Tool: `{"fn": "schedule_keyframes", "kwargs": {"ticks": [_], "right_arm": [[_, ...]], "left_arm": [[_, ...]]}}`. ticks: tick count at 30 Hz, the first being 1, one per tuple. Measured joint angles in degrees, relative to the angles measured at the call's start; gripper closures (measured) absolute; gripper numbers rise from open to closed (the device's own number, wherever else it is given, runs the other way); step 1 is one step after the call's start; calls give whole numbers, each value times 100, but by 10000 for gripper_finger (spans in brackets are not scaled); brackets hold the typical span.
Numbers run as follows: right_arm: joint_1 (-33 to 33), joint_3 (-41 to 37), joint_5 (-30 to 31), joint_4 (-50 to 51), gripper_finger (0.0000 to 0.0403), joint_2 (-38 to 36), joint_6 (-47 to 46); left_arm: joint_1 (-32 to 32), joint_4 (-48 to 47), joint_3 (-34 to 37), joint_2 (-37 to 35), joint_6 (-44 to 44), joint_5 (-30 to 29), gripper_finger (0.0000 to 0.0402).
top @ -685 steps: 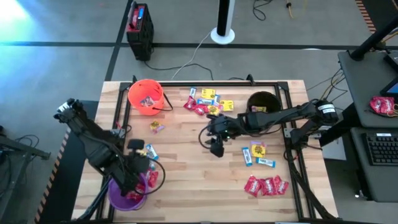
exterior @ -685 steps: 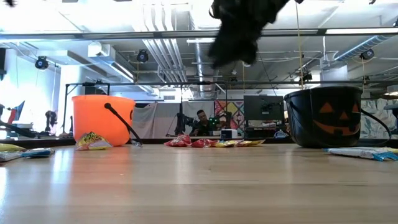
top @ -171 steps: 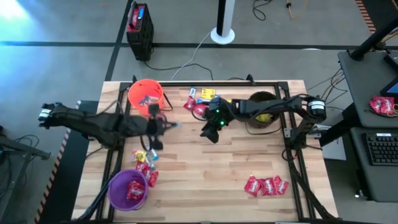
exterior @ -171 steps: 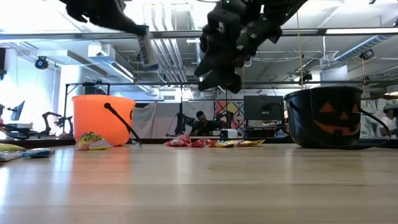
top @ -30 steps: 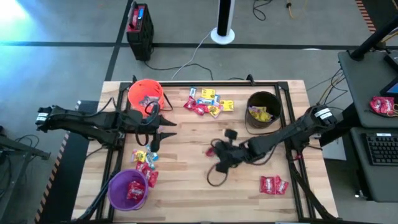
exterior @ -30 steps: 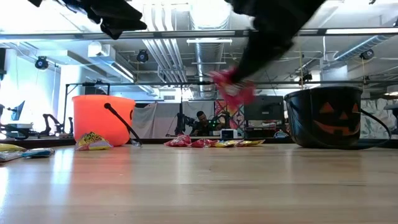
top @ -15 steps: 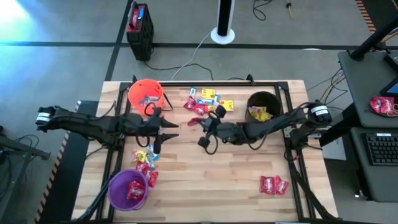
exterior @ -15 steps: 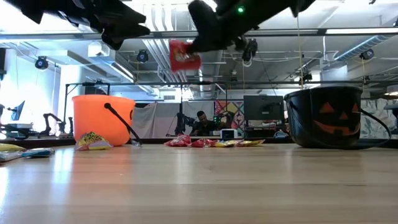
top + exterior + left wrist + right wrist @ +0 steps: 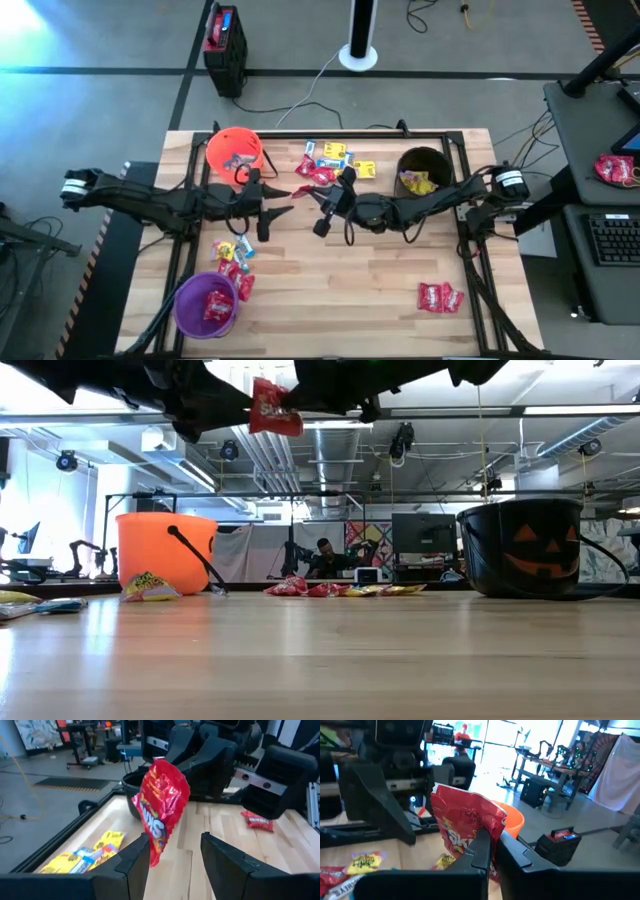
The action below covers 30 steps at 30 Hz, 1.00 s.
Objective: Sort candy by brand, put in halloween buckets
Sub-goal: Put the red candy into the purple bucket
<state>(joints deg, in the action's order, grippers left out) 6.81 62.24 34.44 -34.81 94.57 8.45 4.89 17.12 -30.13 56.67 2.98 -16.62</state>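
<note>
Mid-air handoff in progress. Right gripper (image 9: 490, 851) is clamped on a red candy packet (image 9: 470, 827), held above the tabletop (image 9: 380, 280) between the orange bucket (image 9: 235, 152) and the black bucket (image 9: 424, 172). Left gripper (image 9: 175, 852) faces it, fingers (image 9: 227, 862) spread, packet's lower edge just at the gap. Next, by the look of it: left closes on the packet, right lets go, then the packet goes to the purple bucket (image 9: 206, 306), which already holds red ones.

Three buckets stand on the table: one orange bucket (image 9: 234, 152), one black bucket (image 9: 421, 175), one purple bucket (image 9: 206, 306). Two red packets (image 9: 440, 296) lie together near the right edge. One red packet (image 9: 275, 409) hangs in the air.
</note>
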Motion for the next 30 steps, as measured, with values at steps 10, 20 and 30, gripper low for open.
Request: {"fn": "schedule_keyframes", "kwargs": {"ticks": [10,20,30], "right_arm": [[2,0,-191,-29,390,17,-11],[4,0,-279,25,374,4,-221],[7,0,-322,1056,247,-583,-979]], "left_arm": [[-4,809,-2,587,-263,-338,270],[0,790,-2,595,-325,-387,398],[70,-462,-293,134,272,281,401]]}}
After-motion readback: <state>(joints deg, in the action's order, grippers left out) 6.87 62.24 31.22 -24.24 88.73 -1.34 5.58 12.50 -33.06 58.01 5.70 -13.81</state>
